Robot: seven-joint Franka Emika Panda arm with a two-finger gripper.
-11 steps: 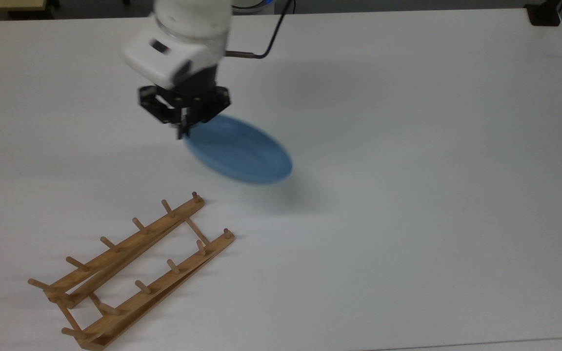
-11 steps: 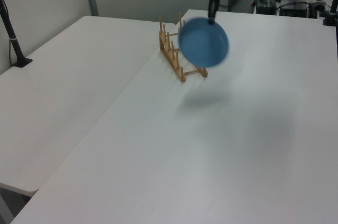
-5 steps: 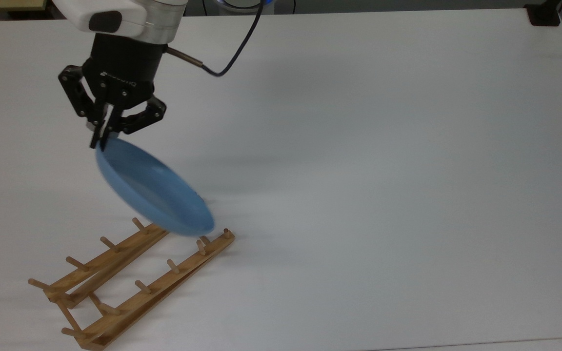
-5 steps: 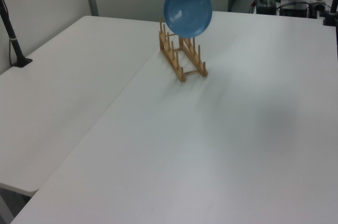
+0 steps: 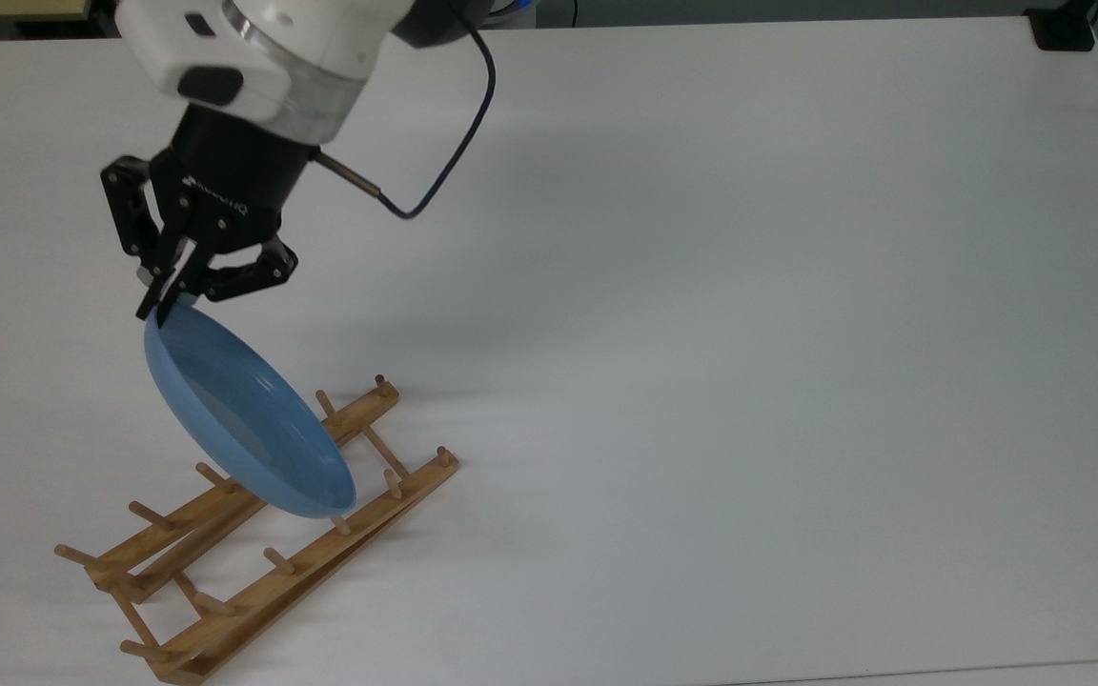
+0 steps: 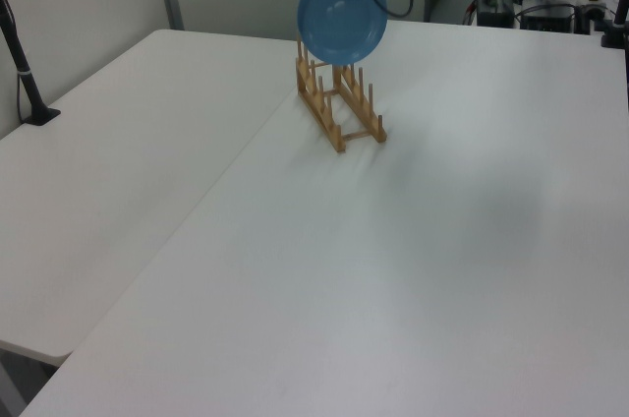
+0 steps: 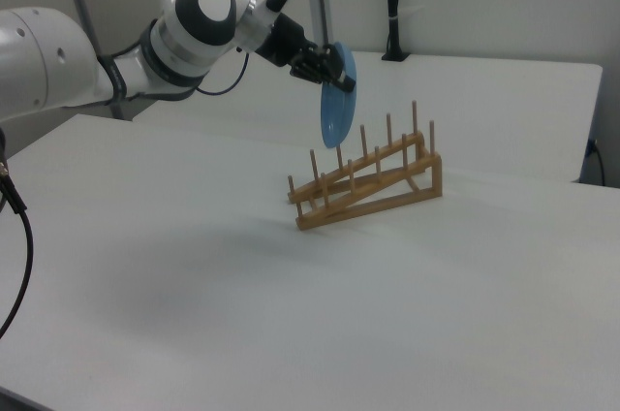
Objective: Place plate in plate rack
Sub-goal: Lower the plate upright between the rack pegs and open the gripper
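Note:
My gripper (image 5: pixel 160 307) (image 7: pixel 338 64) is shut on the upper rim of the light-blue plate (image 5: pixel 246 415) (image 6: pixel 341 15) (image 7: pixel 337 99). The plate hangs nearly on edge in the air, just above the wooden plate rack (image 5: pixel 254 534) (image 6: pixel 339 104) (image 7: pixel 368 182). In the top view its lower edge overlaps the rack's middle pegs. In the right view the plate sits above the rack's pegs, clear of them. The rack lies on the white table with its pegs pointing up.
The white table (image 5: pixel 749 333) stretches wide to the top view's right of the rack. A black post base (image 5: pixel 1064 29) stands at the far right corner. A second white table with a black pole (image 6: pixel 25 73) adjoins at the left view's left.
The arm has carried the plate from mid-table toward the top view's lower left, tilting it more upright. It now hangs over the rack's middle, higher than half a second ago.

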